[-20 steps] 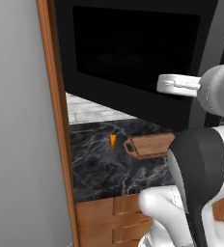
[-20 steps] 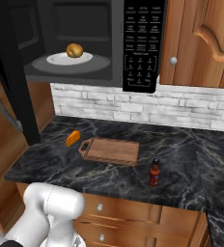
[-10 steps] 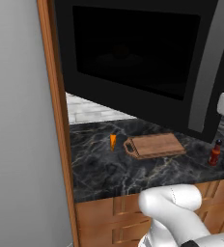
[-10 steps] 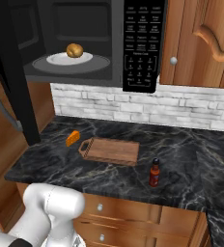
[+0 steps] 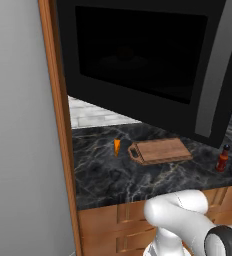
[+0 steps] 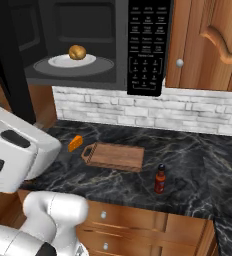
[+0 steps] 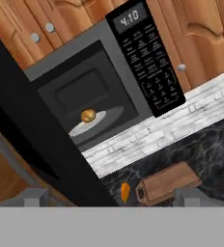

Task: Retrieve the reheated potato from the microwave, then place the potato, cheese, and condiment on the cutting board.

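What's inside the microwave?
The microwave has its door swung open. Inside sits a round brown potato on a white plate. The far back corners are too dark to see.

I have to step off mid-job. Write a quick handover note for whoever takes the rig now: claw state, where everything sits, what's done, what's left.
Claw: tips apart, holding nothing, facing the open large black microwave.
Small golden-brown potato: on the white plate inside the microwave.
Rectangular brown wooden cutting board: bare, on the dark marble counter.
Small orange cheese wedge: on the counter, beside the board's handle end.
Slim red condiment bottle: upright on the counter, off the board's other end.
Done: door open.
Left: fetch the potato, then put potato, cheese and condiment on the board.
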